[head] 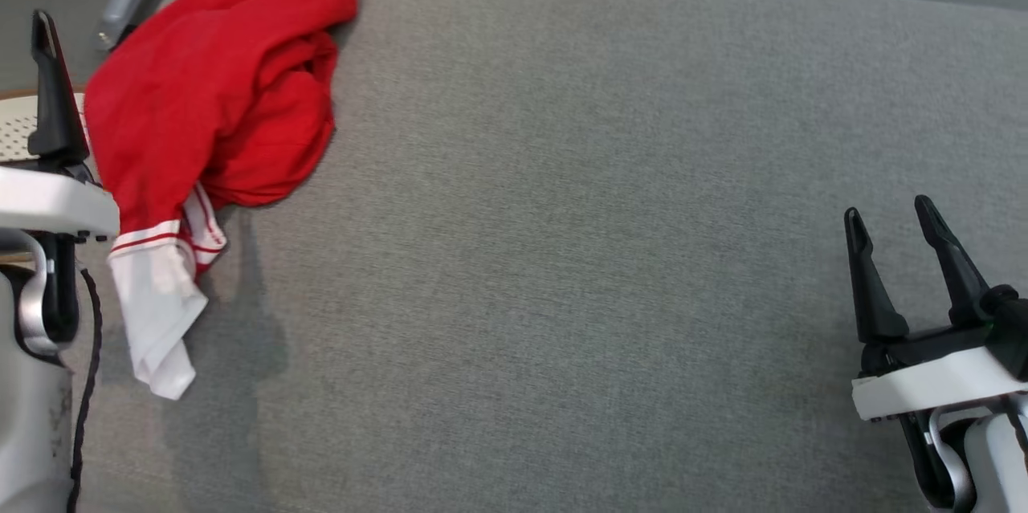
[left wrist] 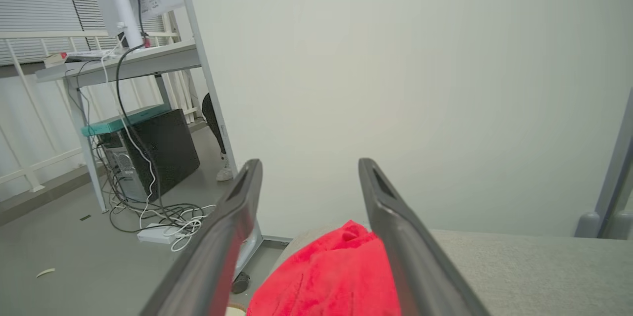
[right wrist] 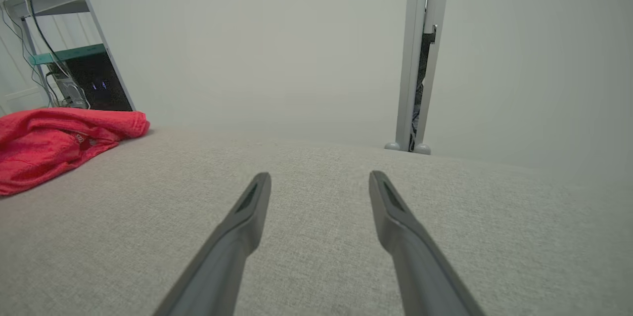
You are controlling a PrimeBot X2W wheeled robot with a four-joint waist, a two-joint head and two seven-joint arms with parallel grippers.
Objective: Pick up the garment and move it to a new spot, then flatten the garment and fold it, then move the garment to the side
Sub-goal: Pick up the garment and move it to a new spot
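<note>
Two grippers stand with their fingers spread wide and nothing between them. The head view takes in the whole red garment (head: 217, 87), crumpled at the far left of the grey cushion (head: 602, 216). Its white hem (head: 161, 312) with red stripes trails toward the near edge. The right gripper (head: 887, 212) is at the lower right, well apart from the cloth.

The left wrist view adds the room beyond the cushion: a desk (left wrist: 128, 61), a black computer tower (left wrist: 158, 150) under it and loose cables (left wrist: 163, 217) on the floor. There the left gripper (left wrist: 309, 163) points over a red fold of the garment. It does not touch the cloth.

The right wrist view shows bare cushion under that gripper's fingers, the garment far off to one side, and a grey post (right wrist: 420, 54) against the pale wall (right wrist: 247, 34).
</note>
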